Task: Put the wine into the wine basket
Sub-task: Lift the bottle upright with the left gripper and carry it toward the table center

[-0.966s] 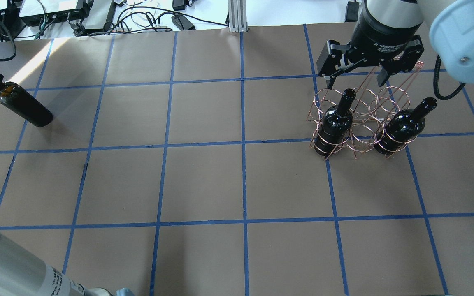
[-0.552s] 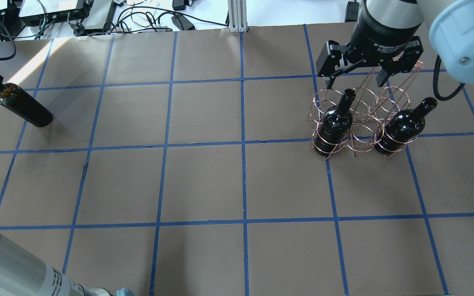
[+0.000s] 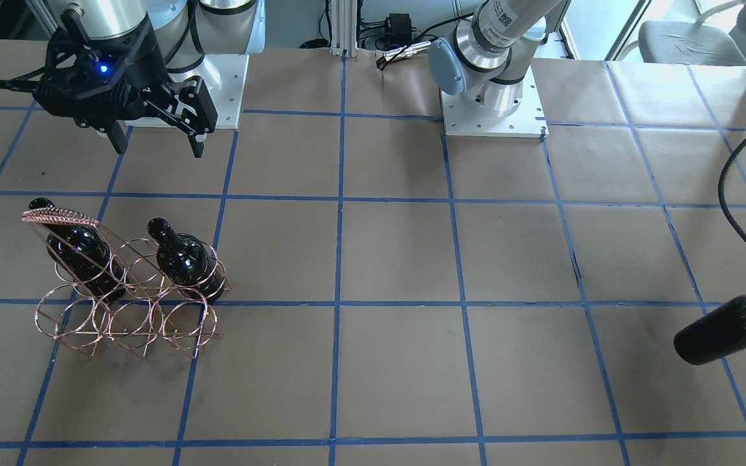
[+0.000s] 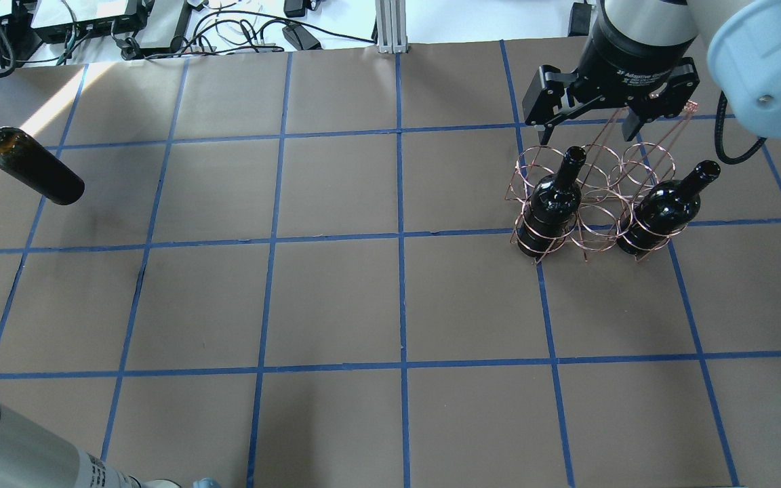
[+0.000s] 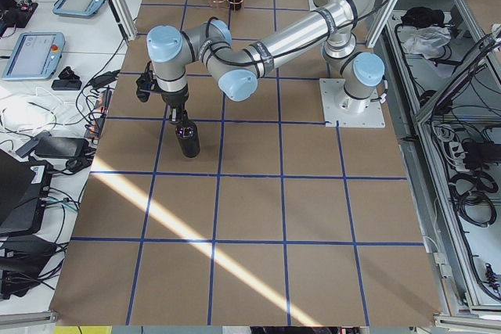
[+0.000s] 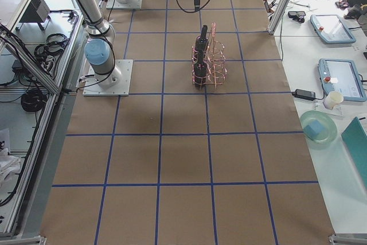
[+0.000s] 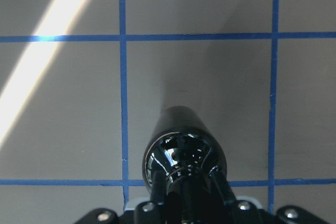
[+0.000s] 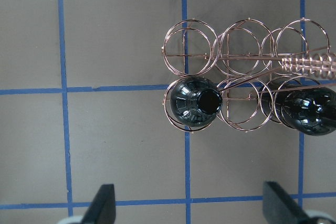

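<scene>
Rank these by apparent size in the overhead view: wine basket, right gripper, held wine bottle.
1. wine basket
2. right gripper, though it sits nearer the camera, which inflates it
3. held wine bottle

"2F Adaptive" printed on right pincer [image 4: 587,135] body.

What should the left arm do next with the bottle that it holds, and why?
Probably carry it sideways toward the wine basket. The left gripper is shut on the neck of the wine bottle, which hangs upright at the far end of the table from the basket. Two bottles already sit in the basket, with free rings between and beside them.
</scene>
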`<state>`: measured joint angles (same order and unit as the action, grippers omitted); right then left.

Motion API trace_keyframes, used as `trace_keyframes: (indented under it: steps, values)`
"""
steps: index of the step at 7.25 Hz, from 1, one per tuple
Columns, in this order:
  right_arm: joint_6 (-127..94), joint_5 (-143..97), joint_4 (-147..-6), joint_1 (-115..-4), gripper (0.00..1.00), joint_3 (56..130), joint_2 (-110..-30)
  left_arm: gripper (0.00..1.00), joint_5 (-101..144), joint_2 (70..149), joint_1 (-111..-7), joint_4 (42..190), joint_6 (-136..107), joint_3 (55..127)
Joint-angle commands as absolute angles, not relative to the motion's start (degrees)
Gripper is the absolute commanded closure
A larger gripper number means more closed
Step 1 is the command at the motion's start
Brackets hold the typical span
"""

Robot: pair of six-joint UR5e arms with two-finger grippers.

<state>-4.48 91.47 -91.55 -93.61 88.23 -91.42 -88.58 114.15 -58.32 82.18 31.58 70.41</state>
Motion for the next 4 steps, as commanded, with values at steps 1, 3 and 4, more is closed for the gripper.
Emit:
trace_keyframes:
  steps: [1, 3, 4]
  values:
    - [-3.87, 91.49, -91.75, -93.60, 0.00, 88.16, -91.41, 0.91, -88.94, 109.19, -63.43, 85.08, 26.74, 76.51]
    - [-3.87, 91.49, -91.76, -93.60, 0.00, 88.24, -91.41, 0.97, -89.03, 102.08, -67.38, 85.08, 16.50, 85.04]
    - [-3.87, 91.49, -91.67, -93.60, 0.00, 88.16, -91.41, 1.00, -89.21, 98.73, -72.63, 85.25, 8.08, 87.69]
